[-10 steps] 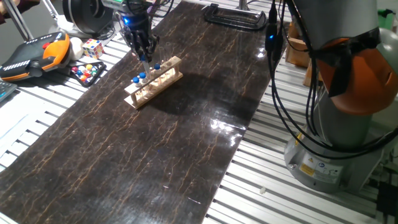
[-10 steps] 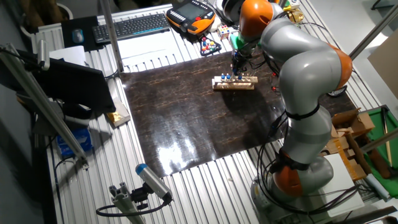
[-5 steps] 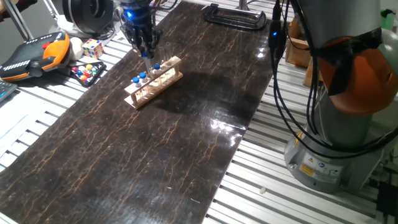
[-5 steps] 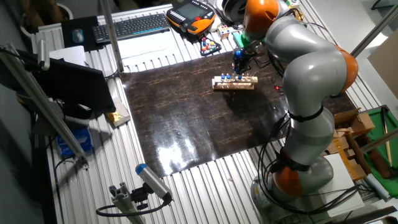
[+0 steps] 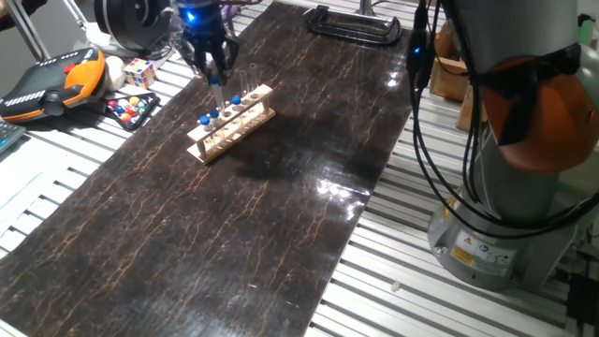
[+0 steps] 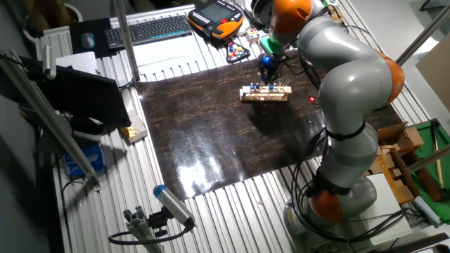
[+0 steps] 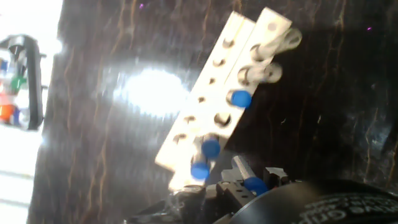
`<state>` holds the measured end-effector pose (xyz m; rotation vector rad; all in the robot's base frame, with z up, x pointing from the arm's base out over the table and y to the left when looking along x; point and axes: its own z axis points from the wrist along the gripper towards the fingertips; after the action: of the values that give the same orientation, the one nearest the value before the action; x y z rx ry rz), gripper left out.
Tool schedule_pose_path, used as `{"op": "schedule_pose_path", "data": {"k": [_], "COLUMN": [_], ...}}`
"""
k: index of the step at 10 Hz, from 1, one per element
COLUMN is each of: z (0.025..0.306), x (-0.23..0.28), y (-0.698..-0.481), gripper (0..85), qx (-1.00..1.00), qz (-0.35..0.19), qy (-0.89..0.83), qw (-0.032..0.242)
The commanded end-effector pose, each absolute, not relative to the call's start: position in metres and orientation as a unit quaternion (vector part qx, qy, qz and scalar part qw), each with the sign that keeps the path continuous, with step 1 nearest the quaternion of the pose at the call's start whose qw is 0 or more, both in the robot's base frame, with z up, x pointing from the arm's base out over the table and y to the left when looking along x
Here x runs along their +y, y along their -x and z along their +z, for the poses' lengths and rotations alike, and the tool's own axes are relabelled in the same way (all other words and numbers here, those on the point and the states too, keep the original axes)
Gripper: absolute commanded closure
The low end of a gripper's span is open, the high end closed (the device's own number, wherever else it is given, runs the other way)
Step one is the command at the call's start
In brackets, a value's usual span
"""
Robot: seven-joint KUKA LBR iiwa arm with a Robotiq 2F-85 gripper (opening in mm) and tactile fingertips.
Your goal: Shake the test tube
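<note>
your claw (image 5: 216, 77) sits above the wooden rack (image 5: 231, 123) on the dark desk (image 5: 281, 187), clenched on the test tube (image 7: 254, 183); its blue top shows between the fingers in hand view. tube's off the rack, just above its near end. 3 blue-topped tubes (image 7: 239, 98) in the rack, w/ clear ones at the far end.

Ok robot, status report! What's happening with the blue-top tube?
Gripper shut on test tube, lifted above wooden rack. Three blue-topped tubes remain racked. Nothing in the way.
</note>
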<state>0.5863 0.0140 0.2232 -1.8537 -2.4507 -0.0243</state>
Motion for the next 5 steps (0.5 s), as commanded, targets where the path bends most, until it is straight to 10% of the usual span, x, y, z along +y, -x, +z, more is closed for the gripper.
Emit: {"op": "schedule_pose_path", "data": {"k": [1,5], "z": [0.224,0.217], "x": [0.023,0.051], "y": [-0.586,-0.581], "gripper": [84.3,84.3], "qx": [-0.828,-0.868], "qz": [-0.005,-0.035], "qy": [0.56,0.493], "qw": [0.035,0.052]}}
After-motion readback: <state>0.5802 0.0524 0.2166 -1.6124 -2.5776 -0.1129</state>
